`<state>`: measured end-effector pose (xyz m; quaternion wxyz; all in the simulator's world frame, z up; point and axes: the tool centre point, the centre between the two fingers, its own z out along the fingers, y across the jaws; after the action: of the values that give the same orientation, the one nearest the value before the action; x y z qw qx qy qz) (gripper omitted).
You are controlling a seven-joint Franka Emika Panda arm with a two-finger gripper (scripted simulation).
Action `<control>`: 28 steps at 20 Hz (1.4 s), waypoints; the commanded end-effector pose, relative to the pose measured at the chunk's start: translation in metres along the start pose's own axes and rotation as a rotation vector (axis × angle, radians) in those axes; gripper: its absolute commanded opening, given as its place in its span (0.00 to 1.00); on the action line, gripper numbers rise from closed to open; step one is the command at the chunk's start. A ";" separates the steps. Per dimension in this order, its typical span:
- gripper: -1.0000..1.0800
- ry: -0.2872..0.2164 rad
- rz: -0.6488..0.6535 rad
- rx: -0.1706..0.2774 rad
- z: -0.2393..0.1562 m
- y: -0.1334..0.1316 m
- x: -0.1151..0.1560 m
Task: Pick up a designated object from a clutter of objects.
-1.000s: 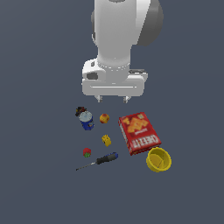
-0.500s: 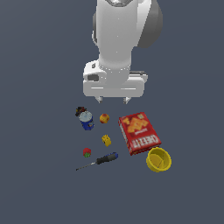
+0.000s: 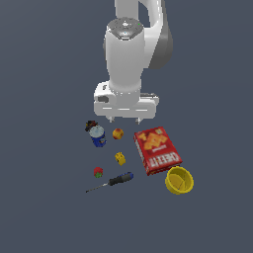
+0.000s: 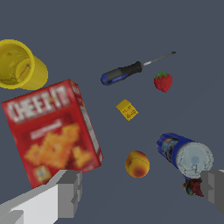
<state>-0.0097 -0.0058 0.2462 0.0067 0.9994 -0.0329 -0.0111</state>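
The designated object, a small yellow-orange ball with a red patch, lies between the blue can and the red cracker box. My gripper hangs open still high above the clutter and holds nothing. In the wrist view the ball sits between the two grey fingers, nearer the open end of the gap. The rest of the clutter spreads around it on the grey floor.
A yellow bowl stands past the box. A yellow block, a strawberry and a blue-handled screwdriver lie beyond the ball. A dark piece sits beside the can.
The gripper has come down toward the clutter, still open. None of the objects has moved.
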 end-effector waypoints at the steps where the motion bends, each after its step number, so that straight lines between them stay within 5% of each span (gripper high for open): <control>1: 0.96 0.001 0.029 0.004 0.018 0.004 -0.005; 15: 0.96 0.013 0.235 0.019 0.126 0.033 -0.056; 28: 0.96 0.019 0.325 0.018 0.164 0.046 -0.087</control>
<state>-0.1018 -0.0469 0.0869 -0.0001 0.9815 -0.1916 -0.0007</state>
